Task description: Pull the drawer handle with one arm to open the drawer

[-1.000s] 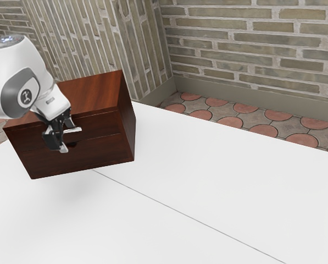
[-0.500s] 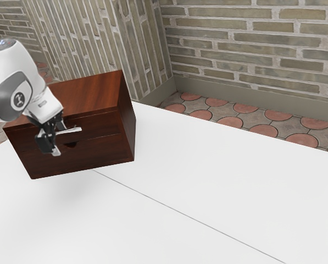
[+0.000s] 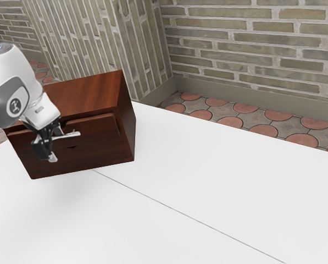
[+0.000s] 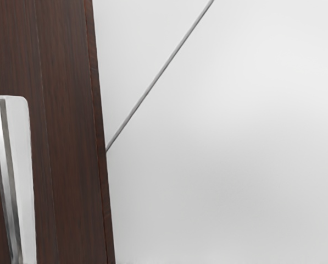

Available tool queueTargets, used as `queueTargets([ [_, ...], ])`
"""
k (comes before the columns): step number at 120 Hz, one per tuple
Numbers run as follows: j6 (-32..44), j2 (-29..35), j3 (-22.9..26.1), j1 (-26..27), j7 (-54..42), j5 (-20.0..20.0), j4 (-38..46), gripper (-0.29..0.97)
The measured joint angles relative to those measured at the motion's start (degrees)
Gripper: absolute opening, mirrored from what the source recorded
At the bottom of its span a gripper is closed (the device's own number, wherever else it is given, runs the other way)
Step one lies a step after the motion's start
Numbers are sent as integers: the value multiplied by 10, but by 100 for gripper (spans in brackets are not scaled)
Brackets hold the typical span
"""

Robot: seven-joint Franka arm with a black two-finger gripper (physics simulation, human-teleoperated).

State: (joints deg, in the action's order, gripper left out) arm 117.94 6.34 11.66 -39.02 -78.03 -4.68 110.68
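The claw (image 3: 46, 149) seems pinched on the handle (image 3: 69, 133) at the exterior view's left; the handle's long axis lies across the drawer (image 3: 95, 137) front. So the pull, I judge, goes straight outward, toward the frame's lower left.
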Motion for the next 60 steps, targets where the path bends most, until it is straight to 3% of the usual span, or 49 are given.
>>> queueTargets([
  [60, 5, 70, 0, 1, 2, 9, 70, 66],
])
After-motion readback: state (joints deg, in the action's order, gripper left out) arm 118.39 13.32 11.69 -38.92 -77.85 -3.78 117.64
